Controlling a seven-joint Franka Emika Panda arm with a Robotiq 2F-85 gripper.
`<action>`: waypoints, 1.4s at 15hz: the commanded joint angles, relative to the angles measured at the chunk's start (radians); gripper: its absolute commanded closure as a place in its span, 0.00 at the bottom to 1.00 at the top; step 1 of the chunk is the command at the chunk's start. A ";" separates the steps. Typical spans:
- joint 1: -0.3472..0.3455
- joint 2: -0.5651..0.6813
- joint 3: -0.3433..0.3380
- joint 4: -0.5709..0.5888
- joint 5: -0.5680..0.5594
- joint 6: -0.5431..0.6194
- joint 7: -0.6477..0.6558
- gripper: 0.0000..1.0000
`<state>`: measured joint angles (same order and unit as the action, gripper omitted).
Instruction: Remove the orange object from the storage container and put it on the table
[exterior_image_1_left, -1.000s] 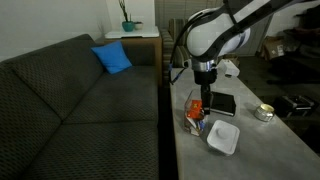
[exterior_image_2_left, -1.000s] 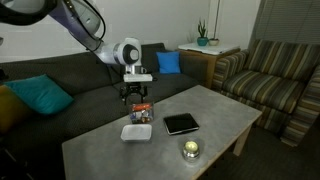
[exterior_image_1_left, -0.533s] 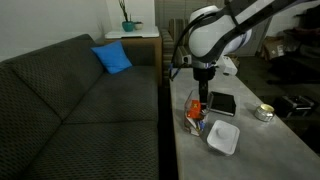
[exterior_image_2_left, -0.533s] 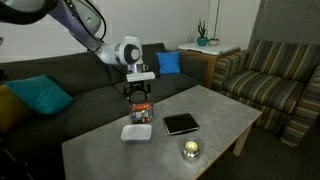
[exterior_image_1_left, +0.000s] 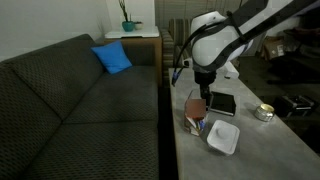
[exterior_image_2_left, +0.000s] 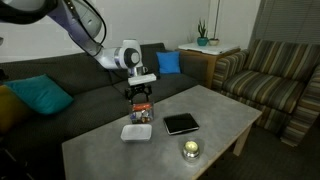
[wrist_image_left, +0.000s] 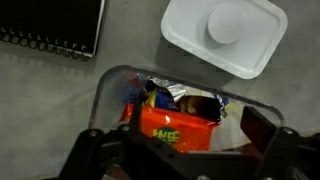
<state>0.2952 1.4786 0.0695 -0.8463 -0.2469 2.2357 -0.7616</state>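
Note:
The orange object (wrist_image_left: 172, 128), a small orange packet with green print, lies in the clear storage container (wrist_image_left: 108, 84) among blue and dark wrappers. It also shows in both exterior views (exterior_image_1_left: 196, 103) (exterior_image_2_left: 142, 108), as does the container (exterior_image_1_left: 197, 118) (exterior_image_2_left: 143, 115), which stands on the grey table (exterior_image_1_left: 250, 152) (exterior_image_2_left: 222, 108) near the sofa-side edge. My gripper (wrist_image_left: 178, 150) (exterior_image_1_left: 203, 90) (exterior_image_2_left: 141, 95) hangs straight above the container. Its fingers are spread wide on either side of the packet, and it looks open.
A white square tray (wrist_image_left: 225, 35) (exterior_image_1_left: 223, 137) (exterior_image_2_left: 136, 132) lies next to the container. A dark notebook (wrist_image_left: 50, 25) (exterior_image_1_left: 222, 103) (exterior_image_2_left: 181, 124) and a round metal tin (exterior_image_1_left: 264, 112) (exterior_image_2_left: 190, 149) lie further out. A grey sofa (exterior_image_1_left: 80, 110) borders the table.
The arm's elbow has shifted a little and the gripper has come down slightly above the container. The orange packet stays in the box.

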 joint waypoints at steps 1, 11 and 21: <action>0.004 0.000 0.001 0.006 -0.004 -0.012 0.020 0.00; -0.018 -0.001 0.028 -0.017 0.056 -0.091 0.174 0.00; -0.074 -0.002 0.056 0.014 0.209 -0.122 0.476 0.00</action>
<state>0.2413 1.4765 0.1019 -0.8486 -0.0766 2.1073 -0.3608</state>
